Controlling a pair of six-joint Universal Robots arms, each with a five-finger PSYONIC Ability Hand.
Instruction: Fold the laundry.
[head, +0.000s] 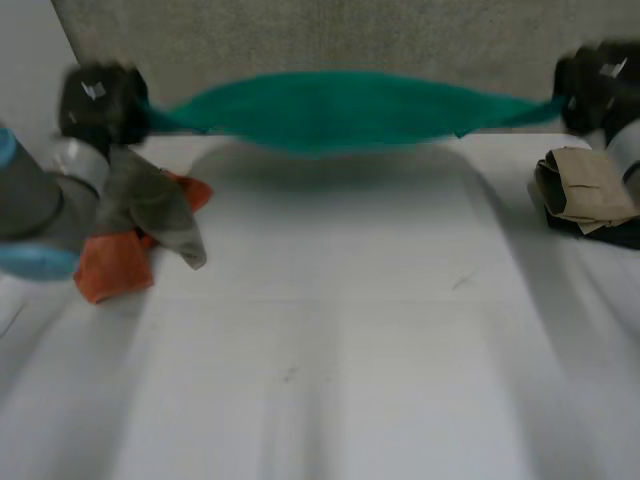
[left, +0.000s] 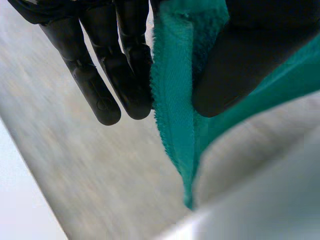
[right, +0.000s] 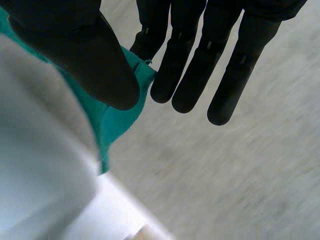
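A: Well, where is the green towel (head: 330, 110) right now?

B: Up in the air, stretched in a long band between the two hands. It hangs above the far part of the counter (head: 330, 340), sags a little in the middle and touches nothing below it.

A: And the grips?

B: The left hand (head: 100, 100) pinches one end between its thumb and straight fingers. Its wrist view shows the terry edge running down past the thumb. The right hand (head: 595, 90) does the same at the other end, with the thumb pressed on a small corner and the fingers straight beside it.

A: So the step looks like spreading it out before a fold. What makes that go well?

B: I'd say even tension and level hands, so the band opens flat instead of rope-like. It looks bunched along its length, so it may need a shake or a drag across the counter to open.

A: Risks?

B: The right pinch seems to have little cloth, so a hard pull could slip it out. The landing spot matters too. The orange and grey heap (head: 130, 235) lies near the left arm, and the folded beige cloth (head: 585, 185) sits on something dark at the right. Lay the towel in the bare middle, between them and well apart from both.
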